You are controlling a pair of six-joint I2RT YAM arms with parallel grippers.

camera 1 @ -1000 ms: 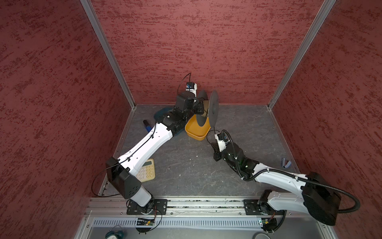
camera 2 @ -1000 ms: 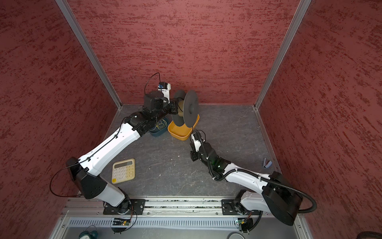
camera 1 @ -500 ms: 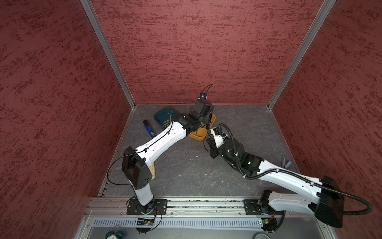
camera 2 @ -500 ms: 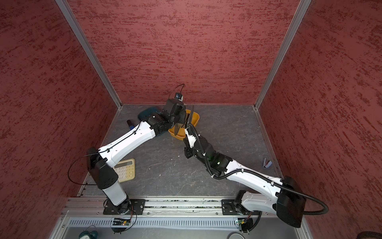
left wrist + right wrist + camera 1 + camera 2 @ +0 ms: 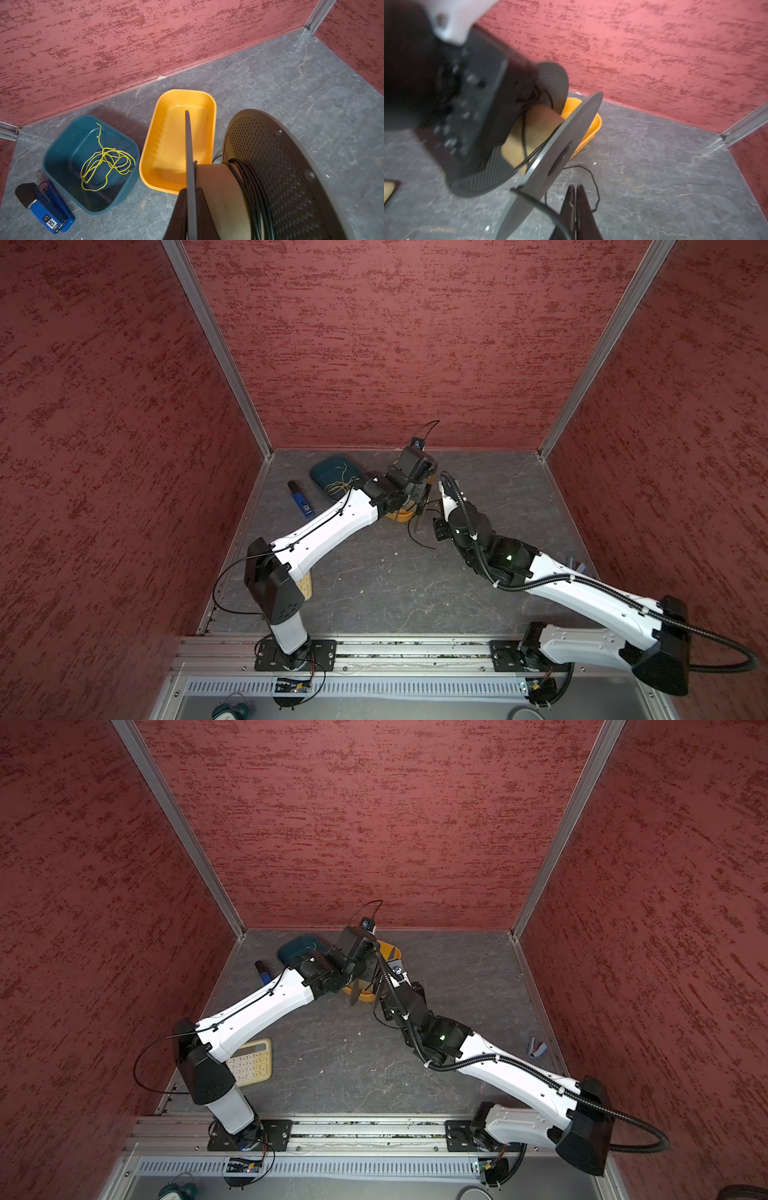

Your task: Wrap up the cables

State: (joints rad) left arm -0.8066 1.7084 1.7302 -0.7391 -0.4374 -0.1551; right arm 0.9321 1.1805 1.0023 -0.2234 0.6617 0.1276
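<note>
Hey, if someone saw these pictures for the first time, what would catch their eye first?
Most likely the big grey spool with black cable wound on its core. The left gripper clamps it by one thin rim, right by the yellow tray. Next comes the yellow wire, tangled in the teal tray beside the yellow one.

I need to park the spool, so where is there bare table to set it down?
Widest bare stretch: front middle, between the calculator and the right arm. The back right corner, past the orange tray, is bare too. Crowded: back left to centre, around the teal tray, stapler, spool and cable.
</note>
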